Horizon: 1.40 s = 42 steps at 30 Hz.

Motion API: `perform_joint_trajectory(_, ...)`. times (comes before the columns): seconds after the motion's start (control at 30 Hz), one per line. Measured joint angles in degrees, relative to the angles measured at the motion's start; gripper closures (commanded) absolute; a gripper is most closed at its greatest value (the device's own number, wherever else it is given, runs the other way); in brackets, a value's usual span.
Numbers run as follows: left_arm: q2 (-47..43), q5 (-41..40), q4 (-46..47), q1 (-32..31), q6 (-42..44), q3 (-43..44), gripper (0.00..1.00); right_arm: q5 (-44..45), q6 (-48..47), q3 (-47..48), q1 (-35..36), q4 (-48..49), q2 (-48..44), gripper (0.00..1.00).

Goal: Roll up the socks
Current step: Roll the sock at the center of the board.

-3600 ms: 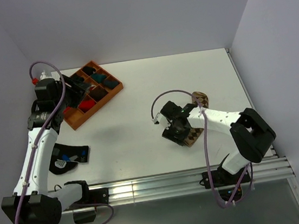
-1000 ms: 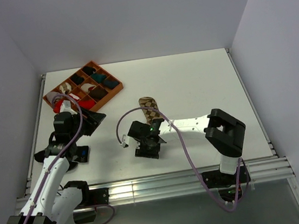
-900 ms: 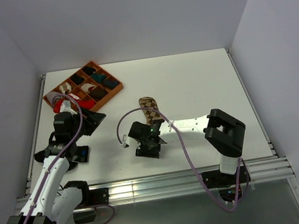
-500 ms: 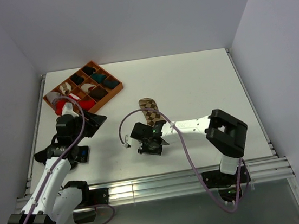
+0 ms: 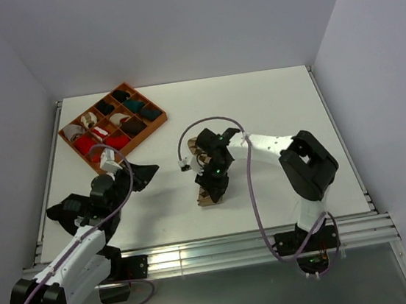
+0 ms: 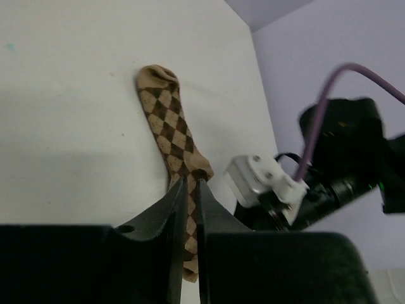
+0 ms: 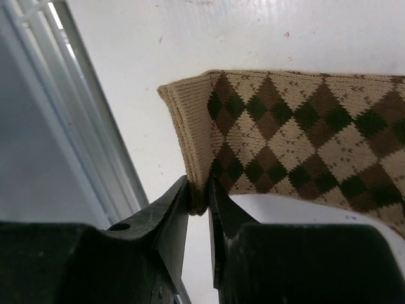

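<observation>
The tan-and-brown argyle sock (image 5: 209, 198) lies lengthwise at the table's middle front. My right gripper (image 5: 214, 191) stands over its near end. In the right wrist view the right gripper (image 7: 199, 192) is shut on the folded cuff edge of this sock (image 7: 285, 123). My left gripper (image 5: 149, 170) hovers to the sock's left, apart from it. Its jaws (image 6: 192, 182) are shut with nothing between them, and the sock (image 6: 166, 120) shows on the table beyond. Red fabric with white on it (image 5: 98, 133) sits in the tray, too small to make out.
An orange compartment tray (image 5: 157, 120) with several rolled socks stands at the back left. A black sock (image 5: 65, 208) lies by the left edge under the left arm. Metal rails (image 7: 38, 126) run along the table's front edge, close to the cuff.
The right gripper has swung round over the sock and closed on its cuff. The left arm has lowered and reached right toward the sock, and its jaws have closed.
</observation>
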Motion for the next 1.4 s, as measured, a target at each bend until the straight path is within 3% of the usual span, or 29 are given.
perform_joint_trajectory(0.3, 8.8, 1.0, 19.5, -9.0, 3.9, -3.4, 0.91, -14.6, -5.5, 4.6, -5.6, -11.2, 14.7, 0.81)
perform_joint_trajectory(0.53, 20.8, 3.1, 27.1, -17.3, 9.9, -2.1, 0.89, -18.5, -4.7, 5.6, -10.3, -14.3, 16.9, 0.82)
perform_joint_trajectory(0.87, 37.6, 8.4, 32.2, -24.1, 15.2, 5.9, 0.66, -19.1, -3.7, 5.7, -12.4, -14.5, 16.9, 0.82)
perform_joint_trajectory(1.2, 48.9, 13.9, 38.3, -25.5, 15.2, 8.6, 0.60, -19.3, -3.3, 5.6, -12.9, -14.5, 16.9, 0.83)
perform_joint_trajectory(1.4, 52.6, 16.7, 44.1, -25.5, 13.7, 7.8, 0.51, -19.2, -3.3, 5.6, -13.5, -14.4, 16.9, 0.83)
